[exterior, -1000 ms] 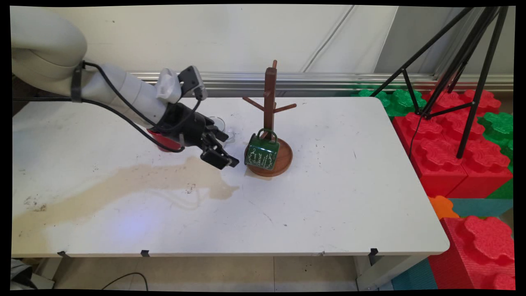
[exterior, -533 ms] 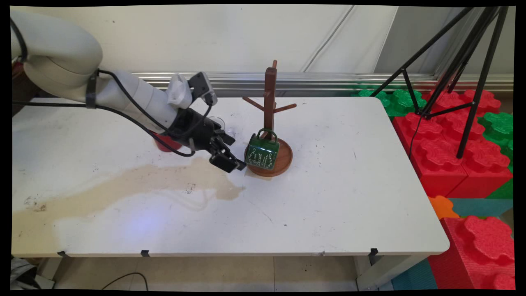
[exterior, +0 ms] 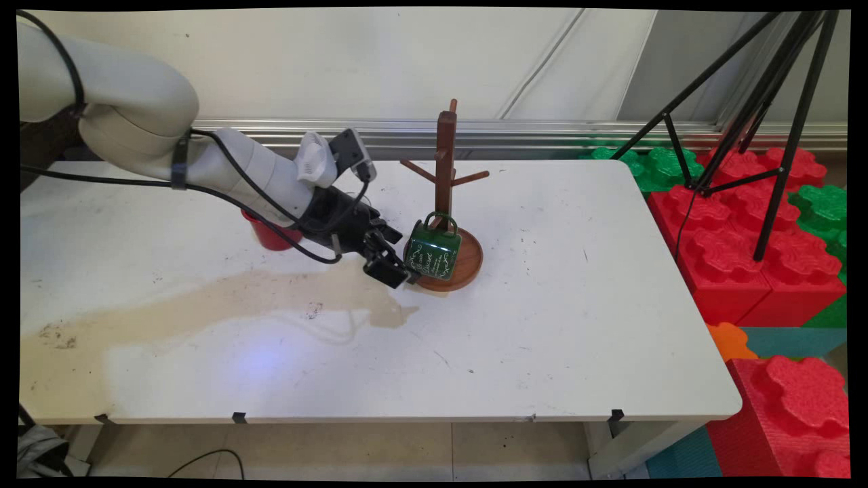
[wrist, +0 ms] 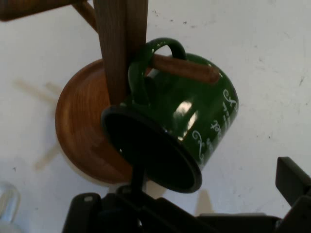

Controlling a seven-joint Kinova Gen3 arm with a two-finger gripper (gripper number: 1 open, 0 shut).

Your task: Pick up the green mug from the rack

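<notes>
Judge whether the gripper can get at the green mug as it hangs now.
Probably yes. The gripper is right beside the green mug, which hangs by its handle on a low peg of the wooden mug tree; nothing lies between them.

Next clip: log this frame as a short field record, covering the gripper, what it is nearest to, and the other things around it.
gripper: low over the table, open, right at the mug's mouth side
mug: green, white lettering, hanging tilted by its handle on a low peg
mug tree: brown wood, round base, other pegs bare
red cup: behind the arm, partly hidden
glass: clear, only an edge showing in the hand view
table: white, with the arm's brownish shadow on its left part
</notes>
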